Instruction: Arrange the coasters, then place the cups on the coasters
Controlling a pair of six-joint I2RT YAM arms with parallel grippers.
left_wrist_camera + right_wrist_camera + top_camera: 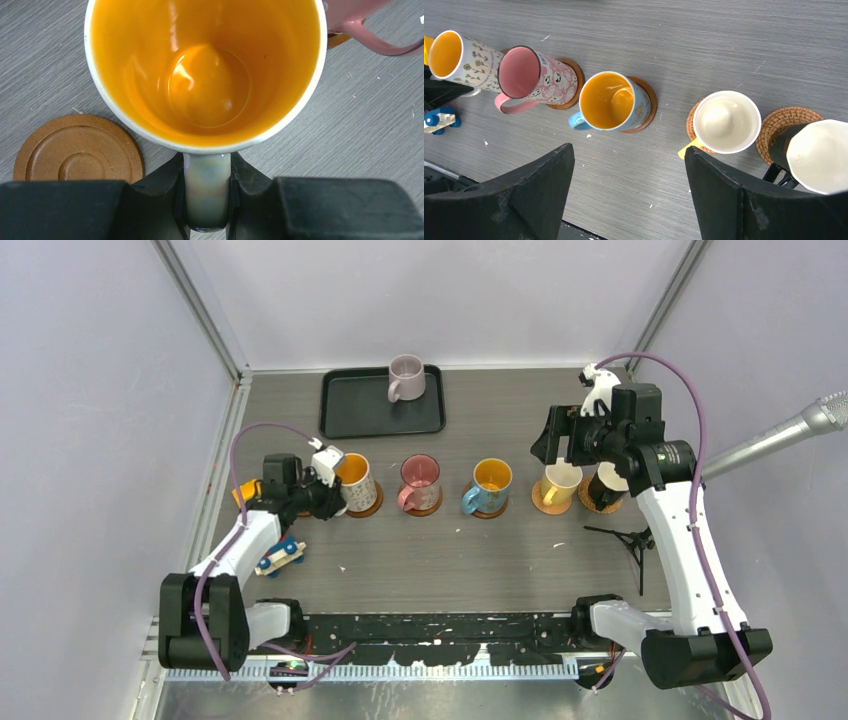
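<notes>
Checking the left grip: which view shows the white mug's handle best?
Left wrist: the white mug fills the frame, its handle pinched between the left gripper's jaws. Top external shows it small, handle hidden. Right wrist shows mainly its body, at the left edge.

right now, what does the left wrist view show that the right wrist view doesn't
Only the left wrist view: the left gripper shut on the handle of the white mug, and the bare ringed top of the coaster beside it.
Only the right wrist view: the blue mug, the cream mug, the black mug, and the open right gripper.
Both: the white mug's orange inside, the pink mug and the grey table.
</notes>
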